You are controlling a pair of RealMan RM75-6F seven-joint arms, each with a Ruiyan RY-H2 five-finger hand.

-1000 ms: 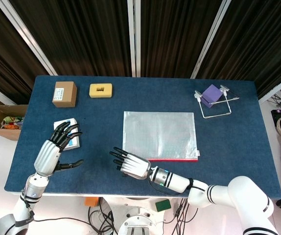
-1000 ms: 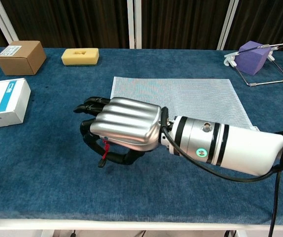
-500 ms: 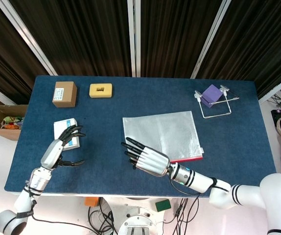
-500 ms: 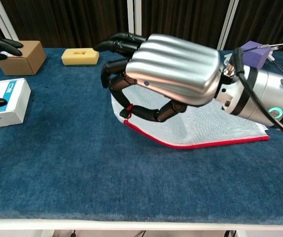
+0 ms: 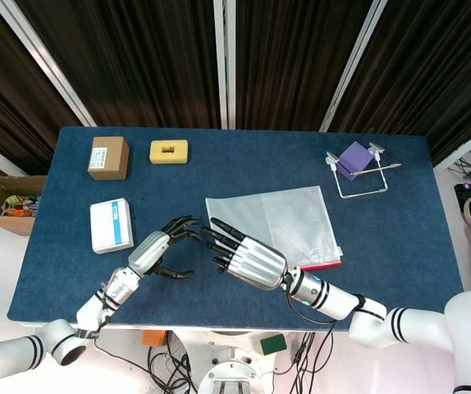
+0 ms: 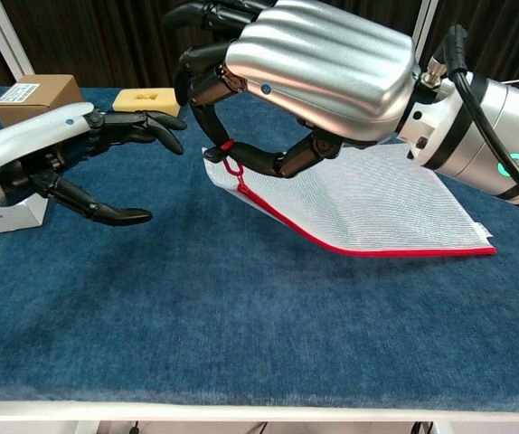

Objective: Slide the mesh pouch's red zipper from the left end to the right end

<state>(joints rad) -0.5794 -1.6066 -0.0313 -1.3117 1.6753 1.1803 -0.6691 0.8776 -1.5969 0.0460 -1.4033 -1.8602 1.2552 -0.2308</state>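
Now sitting mid-right on the table [image 5: 383, 279], skewed a bit counterclockwise versus a second ago: mesh pouch [image 5: 293, 215], far edge and right end lying flat, near-left corner being pulled up clear of the cloth.

Doing the pulling: right hand [image 5: 248, 261], thumb hooked through the red zipper pull [image 6: 232, 166] at the pouch's left end, remaining fingers splayed above it. Riding higher than half a second ago, so more of the red zipper [image 6: 368, 250] edge is hanging in the air.

Swinging in from beside the white box [image 5: 111, 225], where it was parked: left hand [image 5: 157, 249]. Now hovering just left of the raised corner, fingers spread, thumb held low, gripping nothing, not touching the pouch yet.

Reading this as bracing setup, judgement only: probably going for the left corner so the pouch isn't dragging along when the pull is travelling right.

Slider sitting at the left end; no travel yet, so the slide itself not begun.

Watching for: the pouch is light and lifting with the pull, so without that brace risking the whole thing sliding instead of the zipper moving.
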